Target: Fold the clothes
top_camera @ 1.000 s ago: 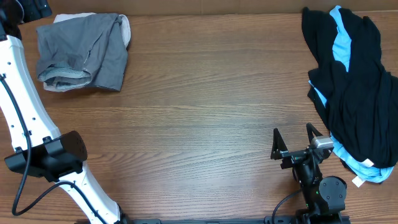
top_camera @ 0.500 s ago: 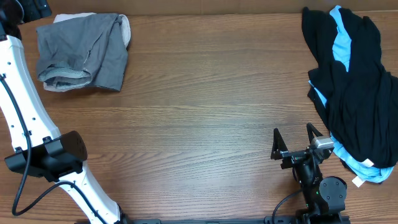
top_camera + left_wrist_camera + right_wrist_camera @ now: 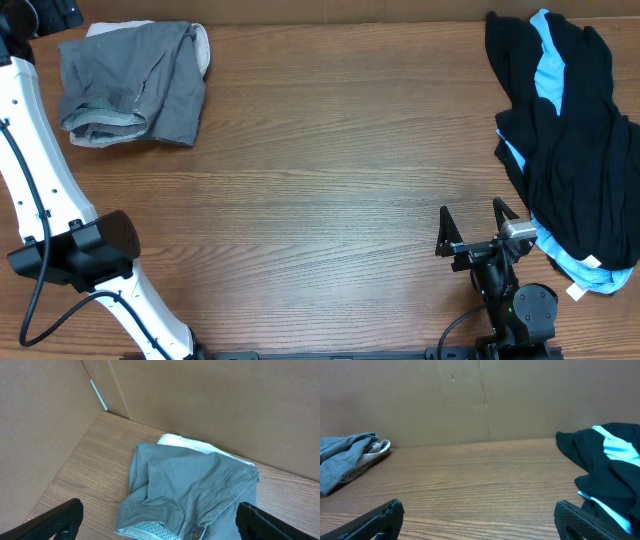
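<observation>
Your grey shorts point(image 3: 130, 85) look folded, in the tabletop's point(image 3: 320, 200) far left corner. The black and blue pile point(image 3: 570, 150) at the right edge is not done. Your left hand point(image 3: 160, 522) and right hand point(image 3: 478, 228) are spread wide and hold nothing.

I log the table point(image 3: 320, 180) as brown wood grain, smooth with a low sheen. At 10 o'clock the grey shorts point(image 3: 130, 85) read as matt woven cloth. At 2 o'clock the black garment point(image 3: 590, 170) and light-blue garment point(image 3: 548, 75) are soft matt fabric. The back wall point(image 3: 200, 400) is plain matt cardboard.
</observation>
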`<state>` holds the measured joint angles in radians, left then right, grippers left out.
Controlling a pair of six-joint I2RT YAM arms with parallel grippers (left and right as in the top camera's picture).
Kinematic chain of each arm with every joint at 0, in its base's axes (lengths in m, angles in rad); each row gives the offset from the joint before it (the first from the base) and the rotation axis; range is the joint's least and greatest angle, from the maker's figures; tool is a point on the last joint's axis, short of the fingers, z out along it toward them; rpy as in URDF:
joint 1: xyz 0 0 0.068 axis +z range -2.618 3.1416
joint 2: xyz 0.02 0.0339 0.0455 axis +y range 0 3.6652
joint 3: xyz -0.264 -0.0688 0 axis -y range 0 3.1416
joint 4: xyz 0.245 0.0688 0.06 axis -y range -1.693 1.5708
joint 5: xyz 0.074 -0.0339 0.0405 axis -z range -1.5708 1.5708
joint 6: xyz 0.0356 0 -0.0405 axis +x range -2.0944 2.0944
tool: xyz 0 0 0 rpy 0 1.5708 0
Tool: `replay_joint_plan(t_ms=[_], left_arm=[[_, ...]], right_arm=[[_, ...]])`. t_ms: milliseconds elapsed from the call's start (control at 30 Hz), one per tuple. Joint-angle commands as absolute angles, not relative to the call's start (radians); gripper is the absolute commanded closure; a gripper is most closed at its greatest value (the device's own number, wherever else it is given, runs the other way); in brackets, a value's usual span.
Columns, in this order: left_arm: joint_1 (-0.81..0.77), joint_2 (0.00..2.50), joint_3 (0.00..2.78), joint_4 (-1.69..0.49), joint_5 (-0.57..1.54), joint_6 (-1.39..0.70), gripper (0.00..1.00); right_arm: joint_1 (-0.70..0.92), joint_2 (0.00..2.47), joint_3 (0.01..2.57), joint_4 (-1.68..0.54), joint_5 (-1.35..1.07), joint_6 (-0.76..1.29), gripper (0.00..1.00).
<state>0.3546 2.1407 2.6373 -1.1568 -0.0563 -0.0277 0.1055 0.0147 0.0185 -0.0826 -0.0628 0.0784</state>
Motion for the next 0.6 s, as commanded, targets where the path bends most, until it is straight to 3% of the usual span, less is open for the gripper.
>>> replay_joint_plan(t_ms=[0,333,567], left_arm=[[0.331,2.120,2.638,-1.156,-0.055,-0.045,0.00],[0.129,1.902,2.572,-1.155,-0.055,-0.045,0.00],[-0.041,1.627,2.195,-1.155,-0.054,-0.045,0.00]], right_arm=[[0.102,0.003,0.008,-0.078,-0.053,0.078,0.00],[0.102,0.003,0.008,-0.078,-0.053,0.078,0.00],[0.102,0.003,0.008,-0.078,-0.053,0.078,0.00]])
